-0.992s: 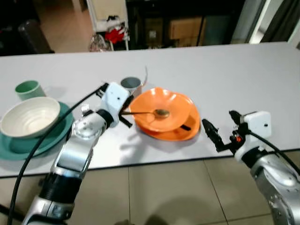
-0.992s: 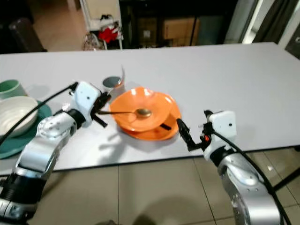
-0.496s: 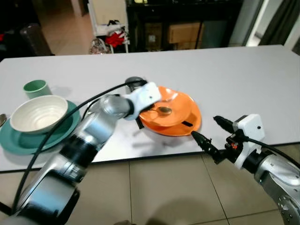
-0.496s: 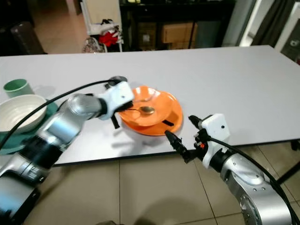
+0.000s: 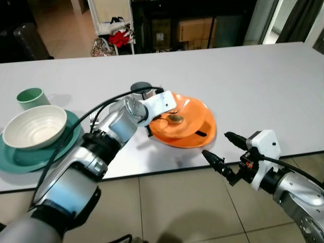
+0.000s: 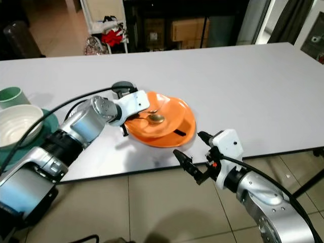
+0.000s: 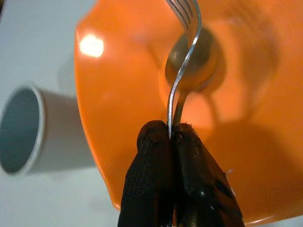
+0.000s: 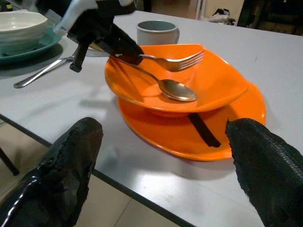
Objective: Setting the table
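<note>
White surface (image 5: 263, 76) spans mid-frame. At centre, the left end effector (image 7: 171, 137) is clamped on a fork (image 8: 175, 60) handle over the orange bowl (image 8: 218, 82), where a spoon rests. Both utensils run lengthwise across the bowl, heads pointing away from the fingers. Lower the fork into the bowl and let go. Lower right, the right end effector (image 5: 223, 152) hangs spread apart.

A home dining area: a long white table (image 5: 263, 76) stands on a tiled floor (image 5: 172, 207) and carries tableware, with an orange bowl (image 5: 185, 114) just ahead of the left arm's closed fingers, a white bowl (image 5: 34, 125) and a green cup (image 5: 30, 96) well to their side. Behind the table are dark shelves with cardboard boxes (image 5: 195, 29).
</note>
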Controlling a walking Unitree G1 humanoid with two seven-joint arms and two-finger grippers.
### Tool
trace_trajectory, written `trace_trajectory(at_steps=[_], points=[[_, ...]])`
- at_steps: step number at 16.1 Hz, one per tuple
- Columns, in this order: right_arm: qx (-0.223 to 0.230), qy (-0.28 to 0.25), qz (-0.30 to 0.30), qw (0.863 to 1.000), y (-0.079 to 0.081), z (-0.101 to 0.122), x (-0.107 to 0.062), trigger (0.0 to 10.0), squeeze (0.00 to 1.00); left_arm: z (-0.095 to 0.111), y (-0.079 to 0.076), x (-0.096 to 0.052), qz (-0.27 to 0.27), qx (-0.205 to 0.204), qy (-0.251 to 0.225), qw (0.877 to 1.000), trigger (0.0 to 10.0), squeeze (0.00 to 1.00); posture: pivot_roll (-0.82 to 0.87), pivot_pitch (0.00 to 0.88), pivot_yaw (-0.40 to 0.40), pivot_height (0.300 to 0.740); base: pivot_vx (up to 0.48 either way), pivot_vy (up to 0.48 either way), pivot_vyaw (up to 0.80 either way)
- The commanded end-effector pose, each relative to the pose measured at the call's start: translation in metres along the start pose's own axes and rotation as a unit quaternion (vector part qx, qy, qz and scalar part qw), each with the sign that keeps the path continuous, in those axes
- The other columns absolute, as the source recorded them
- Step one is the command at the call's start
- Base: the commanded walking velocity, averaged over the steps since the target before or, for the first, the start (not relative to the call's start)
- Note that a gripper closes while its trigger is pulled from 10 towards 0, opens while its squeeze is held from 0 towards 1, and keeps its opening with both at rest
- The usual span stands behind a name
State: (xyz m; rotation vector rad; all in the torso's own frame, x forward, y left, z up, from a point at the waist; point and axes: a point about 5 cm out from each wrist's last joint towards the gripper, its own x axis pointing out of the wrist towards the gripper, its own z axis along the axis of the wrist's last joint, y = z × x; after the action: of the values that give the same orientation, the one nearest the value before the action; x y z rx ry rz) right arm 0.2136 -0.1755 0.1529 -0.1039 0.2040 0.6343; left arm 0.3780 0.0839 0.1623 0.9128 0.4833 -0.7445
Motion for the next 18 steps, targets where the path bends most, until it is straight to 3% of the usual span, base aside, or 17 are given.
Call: trace_trajectory(at_steps=[1,2,3,5,14,15,16,18], points=[[-0.013,-0.008,0.005,1.0,0.003,0.005,-0.001,10.0,0.0,0.007,0.008,-0.003,0.018,0.01,-0.004,1.0,10.0,0.0,-0.07,0.0,0.075,0.74,0.0,0.0,0.0],[-0.013,-0.008,0.005,1.0,0.003,0.005,-0.001,10.0,0.0,0.009,0.009,-0.002,0.019,0.011,-0.002,1.0,10.0,0.04,-0.07,0.0,0.079,0.74,0.0,0.0,0.0],[-0.013,-0.009,0.005,1.0,0.003,0.005,-0.001,10.0,0.0,0.011,0.01,-0.002,0.018,0.01,-0.003,1.0,10.0,0.82,-0.07,0.0,0.08,0.74,0.0,0.0,0.0],[-0.012,-0.009,0.004,1.0,0.003,0.005,-0.001,10.0,0.0,0.014,0.01,-0.002,0.014,0.003,-0.012,1.0,10.0,1.0,-0.07,0.0,0.08,0.74,0.0,0.0,0.0],[-0.014,-0.01,0.006,1.0,0.003,0.006,-0.003,10.0,0.0,0.027,0.024,-0.021,0.013,-0.046,-0.083,0.995,10.0,1.0,-0.06,0.0,0.07,0.74,0.0,0.0,0.0],[-0.012,-0.013,-0.008,1.0,0.002,0.005,-0.004,10.0,0.0,0.034,0.029,-0.03,0.036,-0.087,-0.142,0.985,10.0,1.0,-0.07,0.0,0.072,0.74,0.0,0.0,0.0],[-0.014,-0.02,-0.041,0.999,0.001,0.005,-0.004,10.0,0.0,0.04,0.034,-0.041,0.069,-0.148,-0.231,0.959,10.0,1.0,-0.07,0.0,0.075,0.74,0.0,0.0,0.0],[-0.014,-0.034,-0.103,0.994,-0.004,0.006,-0.004,10.0,0.0,0.034,0.034,-0.051,0.107,-0.213,-0.298,0.924,10.0,1.0,-0.08,0.0,0.072,0.74,0.0,0.0,0.0]])
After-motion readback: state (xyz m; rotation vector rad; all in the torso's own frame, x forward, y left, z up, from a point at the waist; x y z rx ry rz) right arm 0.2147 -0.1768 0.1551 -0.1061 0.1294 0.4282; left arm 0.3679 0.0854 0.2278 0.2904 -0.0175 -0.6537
